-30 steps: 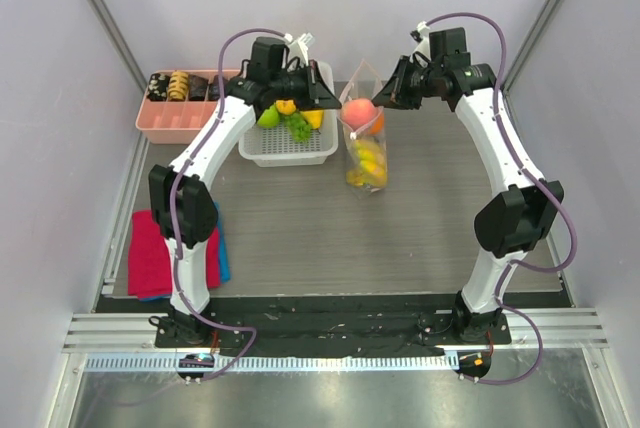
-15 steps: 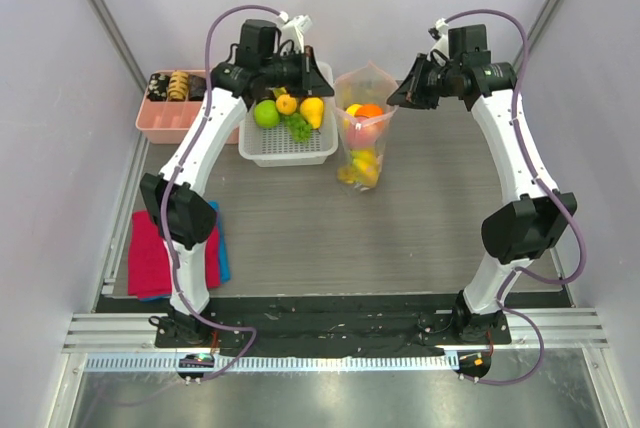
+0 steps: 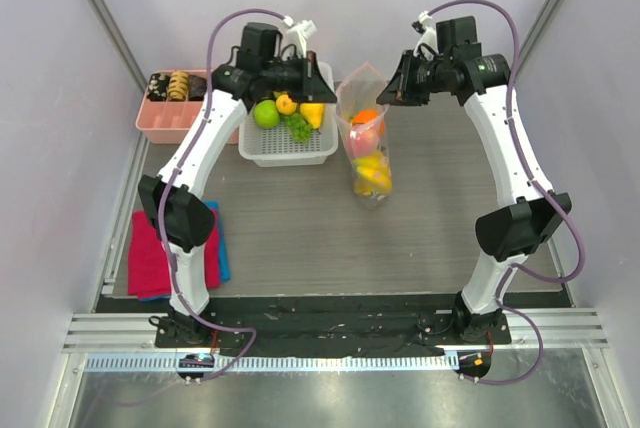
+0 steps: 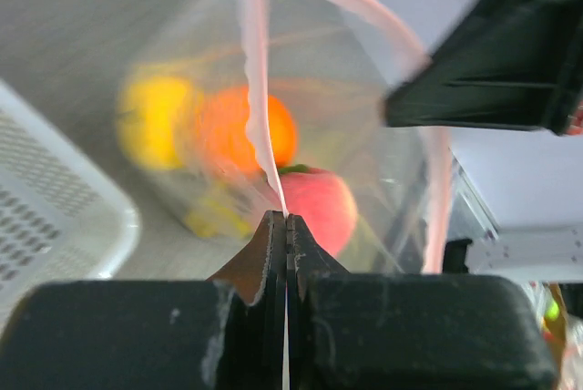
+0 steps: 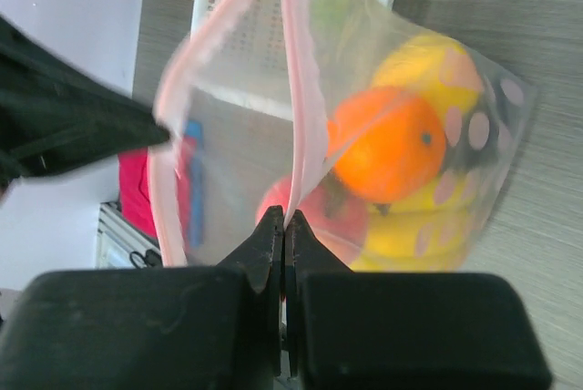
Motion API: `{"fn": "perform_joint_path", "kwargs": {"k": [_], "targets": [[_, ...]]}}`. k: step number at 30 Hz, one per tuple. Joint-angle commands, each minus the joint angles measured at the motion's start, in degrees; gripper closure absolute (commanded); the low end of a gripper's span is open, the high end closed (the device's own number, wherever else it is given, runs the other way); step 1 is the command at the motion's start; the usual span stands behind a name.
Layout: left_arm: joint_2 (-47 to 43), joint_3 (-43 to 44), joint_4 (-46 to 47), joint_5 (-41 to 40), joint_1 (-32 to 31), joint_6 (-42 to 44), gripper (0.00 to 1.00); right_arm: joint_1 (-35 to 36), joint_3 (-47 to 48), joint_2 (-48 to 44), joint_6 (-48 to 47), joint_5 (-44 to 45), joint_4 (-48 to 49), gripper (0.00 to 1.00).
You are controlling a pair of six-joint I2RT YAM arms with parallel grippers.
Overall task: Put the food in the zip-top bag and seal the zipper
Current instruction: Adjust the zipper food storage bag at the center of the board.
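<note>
The clear polka-dot zip-top bag (image 3: 365, 133) hangs between my two grippers above the table. It holds an orange (image 5: 387, 146), a pink peach (image 4: 317, 209) and yellow fruit (image 3: 372, 174). My left gripper (image 3: 318, 78) is shut on the bag's left mouth edge (image 4: 260, 117). My right gripper (image 3: 396, 88) is shut on the right mouth edge (image 5: 298, 89). The pink zipper strip (image 5: 187, 71) bows open between them. More food, a green fruit (image 3: 265, 113), a yellow piece and a leafy green, lies in the white basket (image 3: 290, 151).
A pink divided tray (image 3: 165, 118) with dark snack pieces stands at the far left. A red and blue cloth (image 3: 150, 253) lies at the left front. The white basket stands just left of the bag.
My right gripper has moved left toward the left one. The bag's mouth has narrowed and the bag hangs tilted, its bottom swung right.
</note>
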Motion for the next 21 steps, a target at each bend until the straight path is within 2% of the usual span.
{"fn": "perform_joint_path", "kwargs": {"k": [1, 4, 10, 11, 13, 18, 21], "targets": [[-2.6, -1.4, 5.2, -0.6, 2.9, 0.8, 1.00, -0.7, 1.5, -2.9, -4.9, 2.1, -0.9, 0.99], [-2.1, -1.8, 3.9, -1.1, 2.8, 1.5, 1.00, -0.7, -2.9, -3.0, -5.5, 3.1, 0.6, 0.99], [-2.1, -1.9, 3.6, -0.1, 2.4, 1.3, 1.00, -0.7, -3.3, -2.7, -6.9, 4.0, 0.3, 0.80], [-2.1, -1.9, 3.6, 0.0, 2.3, 1.2, 1.00, -0.8, -3.1, -2.6, -6.9, 3.9, 0.2, 0.68], [-2.1, -1.9, 3.7, 0.3, 2.3, 1.2, 1.00, -0.7, -2.8, -2.6, -6.6, 3.8, -0.3, 0.54], [-2.0, -1.4, 4.0, 0.5, 1.8, 1.0, 1.00, -1.5, -0.8, -2.8, -6.2, 4.2, -1.2, 0.51], [-2.0, -1.2, 4.2, 0.5, 1.6, 0.9, 1.00, -2.2, 0.6, -2.9, -6.2, 3.8, -2.5, 0.57]]}}
